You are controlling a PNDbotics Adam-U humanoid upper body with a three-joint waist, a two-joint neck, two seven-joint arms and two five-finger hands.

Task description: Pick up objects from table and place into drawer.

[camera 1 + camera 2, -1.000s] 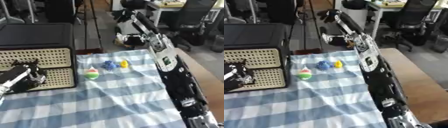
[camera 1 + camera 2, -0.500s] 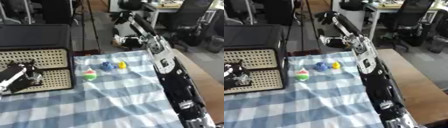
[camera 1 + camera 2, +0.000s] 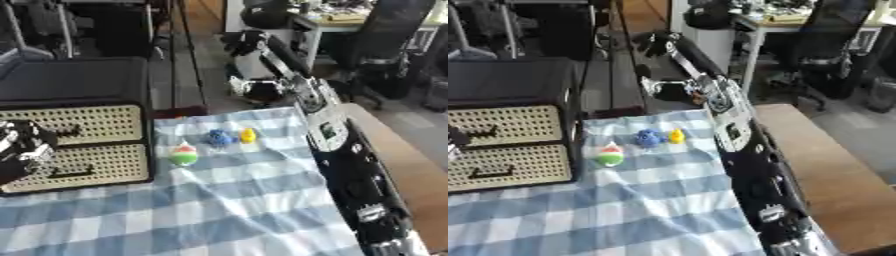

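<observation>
Toys — a red-and-green ball [image 3: 184, 154], a blue figure [image 3: 218, 137] and a yellow duck [image 3: 248, 135] — wait untouched near the desk's [image 3: 219, 210] far edge while the left robot hand [image 3: 24, 145], fingers curled, sits at the drawer [image 3: 74, 168] front, likely to open it; the right robot hand is open and empty.

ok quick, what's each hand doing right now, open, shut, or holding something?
Left hand: fingers curled in front of the drawer unit, nothing seen in them.
Right hand: raised far beyond the table; open and empty.
</observation>
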